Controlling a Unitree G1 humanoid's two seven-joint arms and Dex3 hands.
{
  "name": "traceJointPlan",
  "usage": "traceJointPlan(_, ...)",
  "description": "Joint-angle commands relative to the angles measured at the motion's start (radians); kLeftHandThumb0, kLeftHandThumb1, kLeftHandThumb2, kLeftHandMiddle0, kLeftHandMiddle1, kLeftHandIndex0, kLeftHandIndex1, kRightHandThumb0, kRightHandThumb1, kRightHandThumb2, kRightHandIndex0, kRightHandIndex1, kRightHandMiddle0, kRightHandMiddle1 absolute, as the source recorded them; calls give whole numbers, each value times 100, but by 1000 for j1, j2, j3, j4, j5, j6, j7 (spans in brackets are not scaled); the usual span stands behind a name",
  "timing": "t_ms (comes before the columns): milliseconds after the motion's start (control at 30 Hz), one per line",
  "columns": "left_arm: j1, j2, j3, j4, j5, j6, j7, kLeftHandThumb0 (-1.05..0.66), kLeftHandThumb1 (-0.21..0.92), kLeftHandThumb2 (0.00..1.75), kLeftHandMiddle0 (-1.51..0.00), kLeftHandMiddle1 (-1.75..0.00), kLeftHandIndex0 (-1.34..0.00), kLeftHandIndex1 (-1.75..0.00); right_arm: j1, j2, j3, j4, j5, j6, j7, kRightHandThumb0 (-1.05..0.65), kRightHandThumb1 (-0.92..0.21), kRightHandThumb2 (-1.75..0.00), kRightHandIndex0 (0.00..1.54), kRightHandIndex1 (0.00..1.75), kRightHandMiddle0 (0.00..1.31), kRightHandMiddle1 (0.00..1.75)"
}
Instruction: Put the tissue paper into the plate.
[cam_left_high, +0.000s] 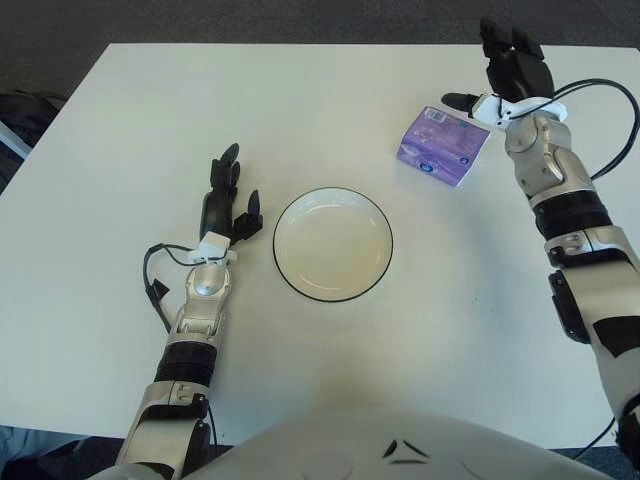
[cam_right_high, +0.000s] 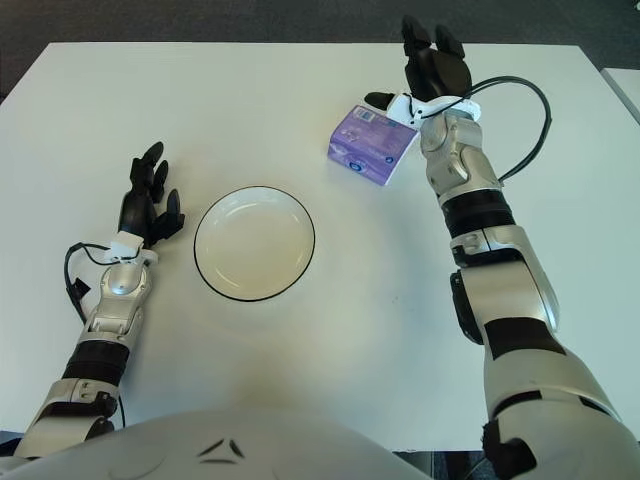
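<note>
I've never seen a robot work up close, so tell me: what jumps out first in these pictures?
The purple tissue pack stands out, lying on the white table towards the far right. The right hand shows just beyond it with fingers spread, holding nothing. In the middle sits an empty white plate with a dark rim, and the left hand shows just left of it.

White table (cam_left_high: 120, 130) bears plate (cam_left_high: 333, 244) and tissue pack (cam_left_high: 443, 146)
</note>
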Motion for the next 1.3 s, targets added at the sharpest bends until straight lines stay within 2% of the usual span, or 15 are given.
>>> traceJointPlan(0,133,-70,-36,216,15,-14,19,-66,92,78,-31,0,0,-55,42,-35,-24,-61,12,12,22,-105,-92,-42,0,0,0,0)
traceJointPlan(233,123,-70,-35,226,12,-14,17,-66,92,77,-30,0,0,-55,57,-48,-39,-100,29,-15,25,-105,-92,-44,0,0,0,0)
traceJointPlan(533,118,-74,-35,233,10,-24,18,-66,92,78,-30,0,0,-56,77,-55,-33,-156,16,20,89,-105,-92,-44,0,0,0,0)
traceJointPlan(1033,117,-73,-37,233,14,-17,20,-66,92,77,-30,0,0,-56,94,-31,19,-183,-29,56,159,-105,-92,-41,0,0,0,0)
traceJointPlan(1267,118,-75,-37,229,14,-18,21,-66,92,78,-30,0,0,-55,101,-34,57,-164,-38,21,159,-105,-92,-45,0,0,0,0)
